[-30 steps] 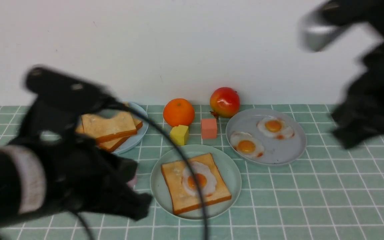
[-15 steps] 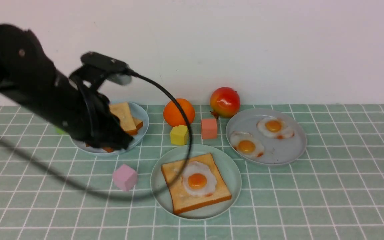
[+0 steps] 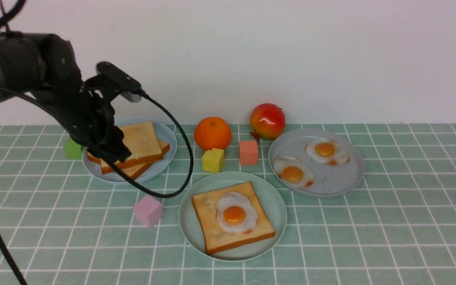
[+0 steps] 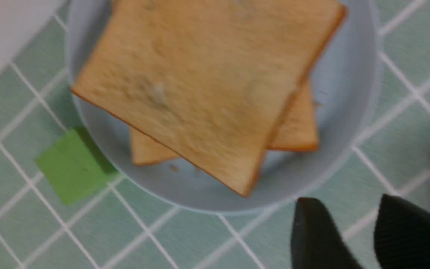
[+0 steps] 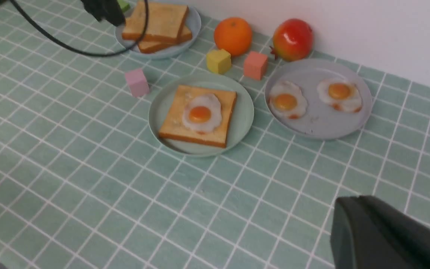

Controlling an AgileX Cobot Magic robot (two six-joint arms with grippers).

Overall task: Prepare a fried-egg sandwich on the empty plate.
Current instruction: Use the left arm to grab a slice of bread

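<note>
Fingers (image 4: pixel 312 235) of the left claw (image 4: pixel 362 239) stand a little apart with nothing between them. In the left wrist view they hang over the cloth just off the rim of the pale blue plate (image 3: pixel 168 152), clear of the toast. That plate sits toward the desk's far left corner and carries two stacked slices. The top slice (image 3: pixel 133 144) lies just beside the claw on its right. It is square, so no axis is longer, though its edges sit skewed to the grid of the cloth. A green cube (image 3: pixel 71 148) touches the plate's left rim, close behind the claw. Farther out, right of the claw and toward the desk's near edge, the mint-green plate (image 3: pixel 273 206) holds the half-built sandwich (image 3: pixel 232 215): one slice with a fried egg on top and no lid yet. The left arm is plainly the nearer one for fetching that lid. The right claw (image 5: pixel 386 235) shows only in its own wrist view, pressed together, well apart from both plates.
</note>
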